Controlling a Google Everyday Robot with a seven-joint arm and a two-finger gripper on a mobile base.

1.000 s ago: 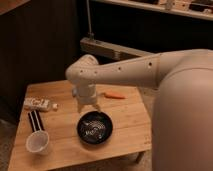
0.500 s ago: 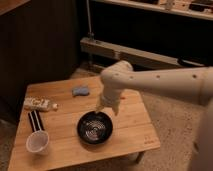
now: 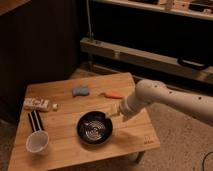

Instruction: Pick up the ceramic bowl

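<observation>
Approach stage: ceramic bowl (image 3: 95,128) flat on the table (image 3: 65,100), beside the white cup (image 3: 37,142), not yet lifted. End effector (image 3: 112,113) at the bowl's far right rim, touching or just above it; gripper part open, holding nothing. Left to do: secure grasp, then lift.

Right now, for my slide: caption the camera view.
Gripper at the rim of the ceramic bowl on a wooden table, white cup nearby.
</observation>
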